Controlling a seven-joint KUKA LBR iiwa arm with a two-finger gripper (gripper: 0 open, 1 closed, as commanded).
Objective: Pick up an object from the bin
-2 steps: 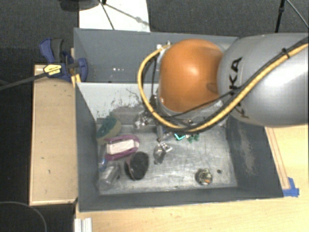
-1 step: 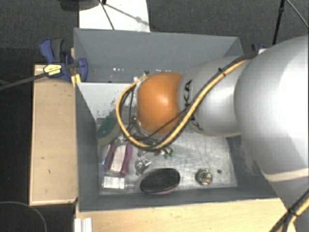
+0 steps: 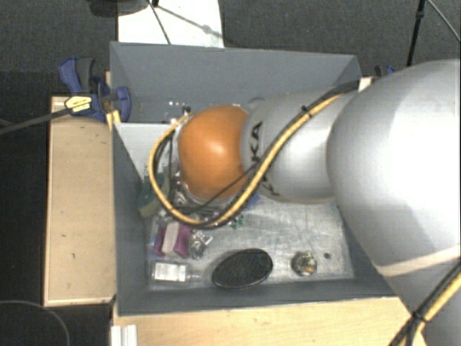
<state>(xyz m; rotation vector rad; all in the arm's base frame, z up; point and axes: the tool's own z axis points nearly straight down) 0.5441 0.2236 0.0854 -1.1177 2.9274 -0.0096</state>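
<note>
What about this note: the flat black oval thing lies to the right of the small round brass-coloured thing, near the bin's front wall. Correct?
No. In the camera view the flat black oval thing lies to the left of the small round brass-coloured thing, near the grey metal bin's front wall.

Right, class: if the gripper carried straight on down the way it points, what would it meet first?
Likely the purple-and-pink thing by the bin's left wall, just below the orange wrist cover, though depth is unclear.
</note>
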